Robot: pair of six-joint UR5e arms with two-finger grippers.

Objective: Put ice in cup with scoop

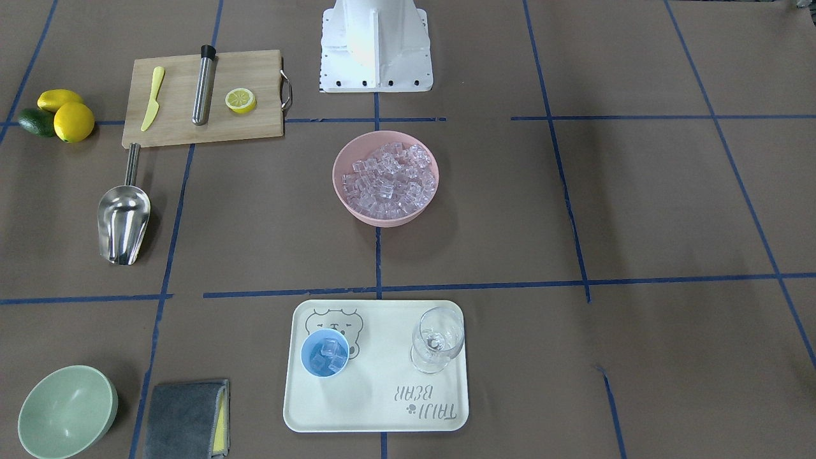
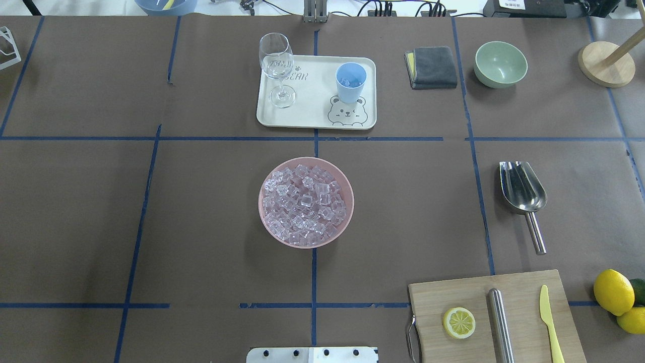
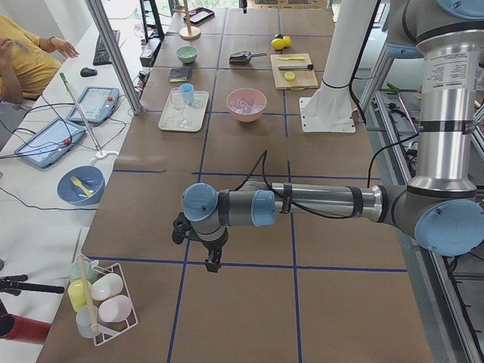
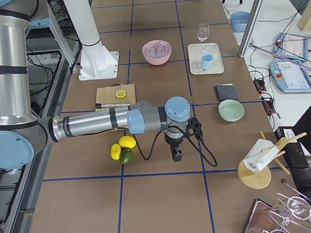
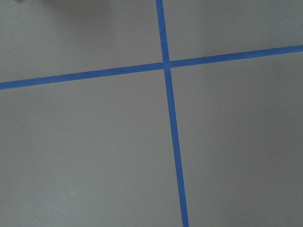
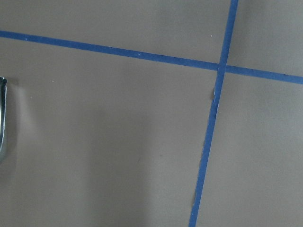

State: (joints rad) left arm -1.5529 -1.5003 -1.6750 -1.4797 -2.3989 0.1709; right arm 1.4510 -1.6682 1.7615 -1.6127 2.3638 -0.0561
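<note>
The ice (image 1: 387,178) fills a pink bowl (image 2: 267,176) at mid-table. On a cream tray (image 1: 376,408) stands the light-blue cup (image 1: 325,354), upright, with a few cubes inside. The steel scoop (image 1: 123,217) lies alone on the table beside the cutting board, trough toward the tray side; nothing holds it. Neither gripper shows in the overhead or front views. The exterior left view has my left gripper (image 3: 212,261) pointing down over bare table far from the bowl. In the exterior right view my right gripper (image 4: 176,155) hangs near the lemons. I cannot tell whether either is open or shut.
A wine glass (image 1: 437,340) shares the tray. A wooden board (image 1: 203,99) carries a lemon half, a steel cylinder and a yellow knife. Lemons (image 1: 67,115), a green bowl (image 1: 67,411) and a grey cloth (image 1: 186,419) sit on the robot's right side. A person sits beside the table (image 3: 23,60).
</note>
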